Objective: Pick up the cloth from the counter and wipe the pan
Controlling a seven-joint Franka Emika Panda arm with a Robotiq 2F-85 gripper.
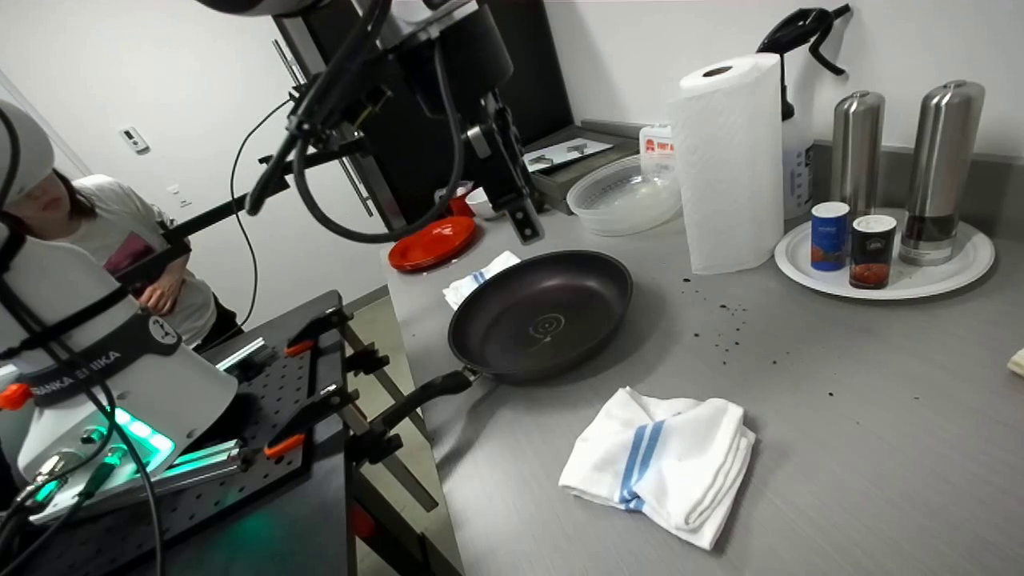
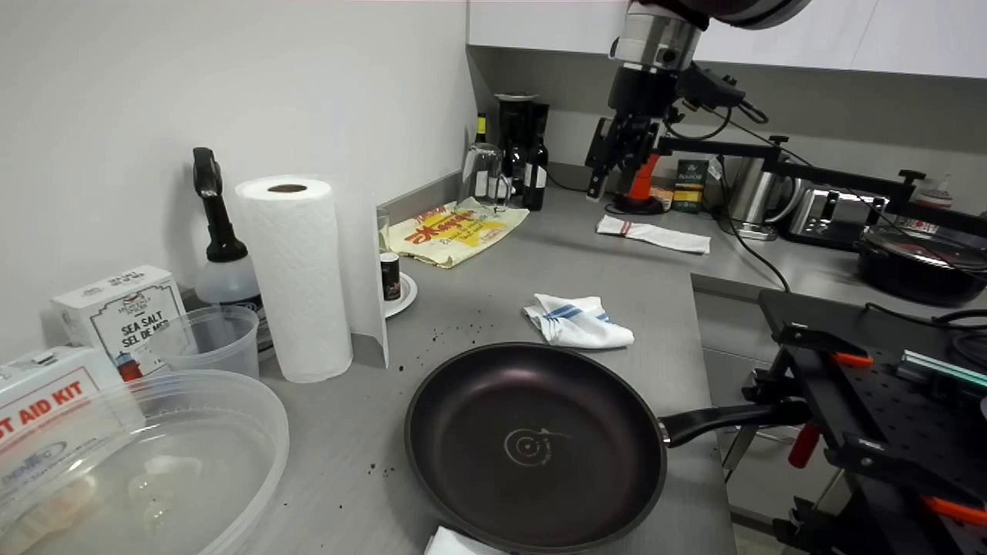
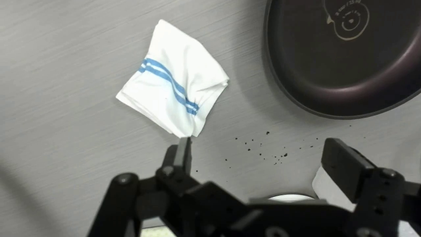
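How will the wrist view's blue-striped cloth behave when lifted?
The cloth is probably floppy: its surface is creased. Stacked layers along its edge suggest it may unfold. It seems unlikely to roll, lying low on the counter.

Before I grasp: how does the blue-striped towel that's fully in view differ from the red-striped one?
The blue-striped towel is folded into a compact, layered bundle, while the red-striped towel is laid out as a long, narrow strip. The blue-striped towel lies close to the frying pan without touching it; the red-striped towel lies much farther from it. Both are mostly white and rest on the counter.
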